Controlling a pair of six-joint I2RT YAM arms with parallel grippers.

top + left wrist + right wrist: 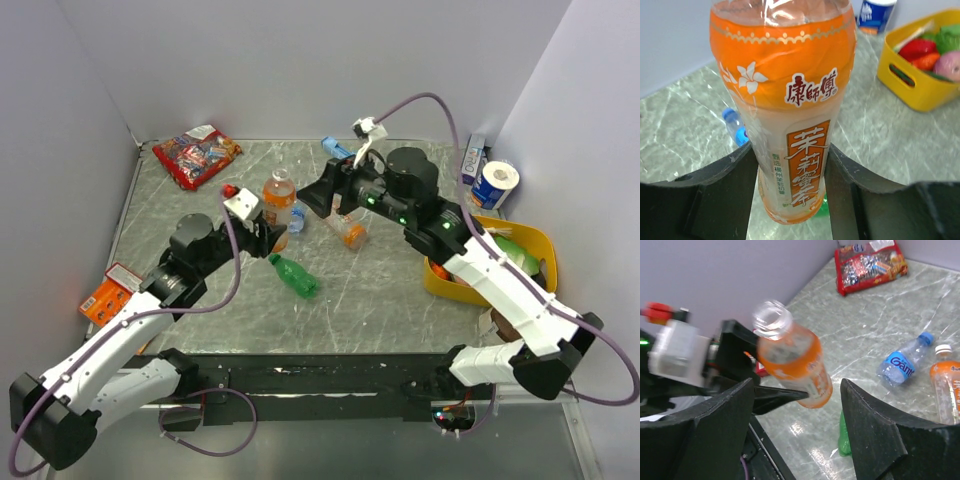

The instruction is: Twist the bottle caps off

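Grey marbled counter (pixel 400 290); near its middle a green plastic bottle (pixel 293 276) lies on its side. Just beyond, the left gripper (pixel 792 150) is clamped on the lower body of an orange-labelled plastic bottle (pixel 278 200), mouth uncapped. A clear blue-labelled bottle (pixel 902 365) lies beside it. The right gripper (pixel 796 387) stands wide apart, holding nothing. A second orange-labelled bottle (pixel 350 232), white-capped, lies farther right

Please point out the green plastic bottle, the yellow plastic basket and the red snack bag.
Green plastic bottle (pixel 296 278): top view, mid-body.
Yellow plastic basket (pixel 932 94): left wrist view, front wall.
Red snack bag (pixel 195 158): top view, centre.
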